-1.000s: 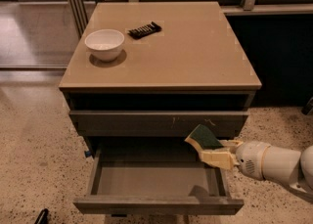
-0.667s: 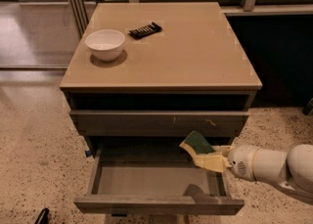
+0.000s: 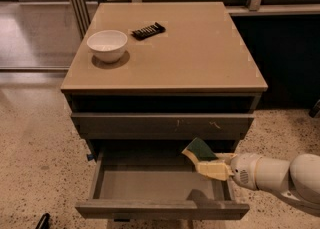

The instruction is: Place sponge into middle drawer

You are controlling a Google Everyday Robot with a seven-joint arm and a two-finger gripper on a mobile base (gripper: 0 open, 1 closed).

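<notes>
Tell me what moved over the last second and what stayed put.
The gripper, shut on the sponge, moved left and slightly down, further in over the open middle drawer; the sponge is not released. The drawer, the white bowl and the black ribbed bar stayed put.

I seem to be standing in an office or lab building. There's a speckled terrazzo floor (image 3: 35, 138), a metal-framed glass partition (image 3: 75, 3) at the left, and a plain tan-topped cabinet (image 3: 200, 58) standing free. My gripper (image 3: 201, 162) hangs over the open drawer (image 3: 150, 183), clamped on the sponge (image 3: 201, 149).
</notes>
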